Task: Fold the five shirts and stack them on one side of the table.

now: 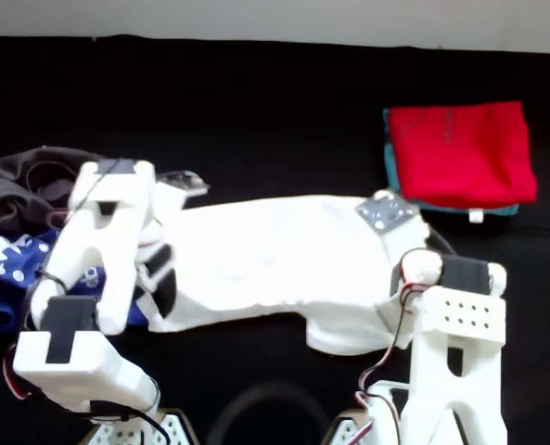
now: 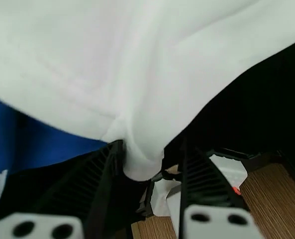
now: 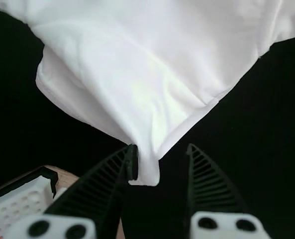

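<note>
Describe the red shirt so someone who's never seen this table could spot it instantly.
On the black table, look to the far right side, past the white shirt spread across the middle. The red shirt lies folded atop a teal shirt; it is the only red piece there.

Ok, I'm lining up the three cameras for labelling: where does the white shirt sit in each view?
High view: the white shirt lies spread across the middle of the table, between the two arms.
Left wrist view: one corner sits between the open jaws of the left gripper, with the blue shirt beside it.
Right wrist view: another corner sits between the open jaws of the right gripper.
Shared landmark: the black table under the shirt.
</note>
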You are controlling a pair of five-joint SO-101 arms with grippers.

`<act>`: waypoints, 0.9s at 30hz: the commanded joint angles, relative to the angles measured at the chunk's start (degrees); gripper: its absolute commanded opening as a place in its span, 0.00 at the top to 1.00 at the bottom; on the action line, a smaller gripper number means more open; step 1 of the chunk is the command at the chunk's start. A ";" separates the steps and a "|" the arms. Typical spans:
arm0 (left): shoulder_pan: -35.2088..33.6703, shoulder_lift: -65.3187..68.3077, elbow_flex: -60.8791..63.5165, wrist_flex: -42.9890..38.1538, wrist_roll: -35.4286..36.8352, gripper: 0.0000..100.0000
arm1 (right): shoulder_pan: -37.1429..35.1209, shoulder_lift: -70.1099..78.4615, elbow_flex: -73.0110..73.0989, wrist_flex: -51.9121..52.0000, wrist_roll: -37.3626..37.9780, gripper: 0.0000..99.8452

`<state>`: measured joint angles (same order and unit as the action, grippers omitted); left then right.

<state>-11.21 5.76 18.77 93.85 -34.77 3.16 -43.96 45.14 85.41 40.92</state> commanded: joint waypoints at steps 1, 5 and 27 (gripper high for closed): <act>-7.25 -2.24 -10.33 1.93 -2.02 0.79 | 0.40 -1.10 -6.55 1.19 0.35 0.78; -14.55 -0.22 -15.52 -4.48 -2.20 0.79 | 0.40 -1.10 -11.21 0.66 0.26 0.78; -43.82 61.76 -92.62 -7.56 -2.20 0.99 | -7.34 -0.48 -1.71 -20.09 -13.19 0.92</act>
<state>-51.03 62.29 -58.15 83.74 -36.44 -3.78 -43.96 43.03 67.30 28.53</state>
